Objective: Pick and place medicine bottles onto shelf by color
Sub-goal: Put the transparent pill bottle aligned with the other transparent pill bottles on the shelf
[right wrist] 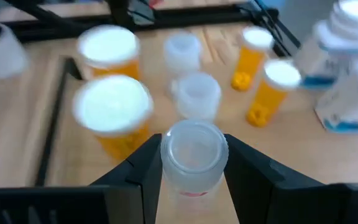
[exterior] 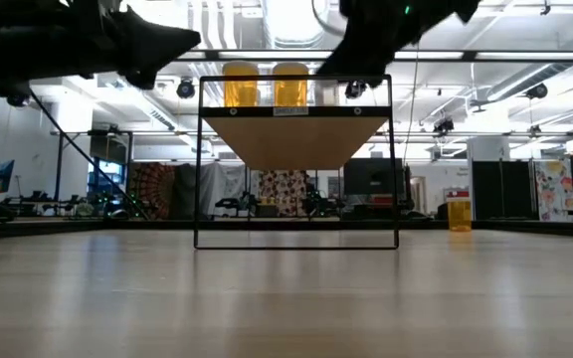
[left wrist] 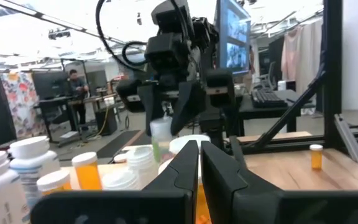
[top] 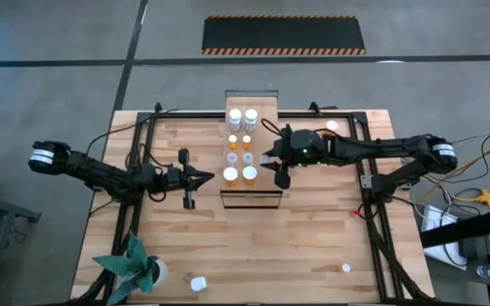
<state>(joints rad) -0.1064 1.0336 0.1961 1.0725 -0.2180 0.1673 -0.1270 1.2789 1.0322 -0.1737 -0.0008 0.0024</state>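
Note:
The shelf (top: 251,197) stands mid-table on a dark frame and carries several medicine bottles: two large orange ones (right wrist: 112,115), clear-greyish ones (right wrist: 196,93), small orange ones (right wrist: 272,90) and white ones (right wrist: 353,62). My right gripper (top: 268,160) hovers over the shelf's right edge, shut on a clear-greyish bottle (right wrist: 193,155). My left gripper (top: 209,177) is shut and empty. It is just left of the shelf and points at it. In the left wrist view its fingers (left wrist: 199,163) face the right gripper and the held bottle (left wrist: 160,134). My right gripper pinches the clear-greyish bottle between its two fingers (right wrist: 143,171), one on each side of the body just under the top (right wrist: 193,177). The fingers slant down from the table's right side. The bottle is upright and held low, about level with the bottles on the shelf.
A potted green plant (top: 134,268) sits at the near left corner, with a white bottle (top: 198,283) lying beside it. One small orange bottle (top: 345,268) stands near the right front, another bottle (top: 332,126) at the far right. Dark frame rails run along both sides.

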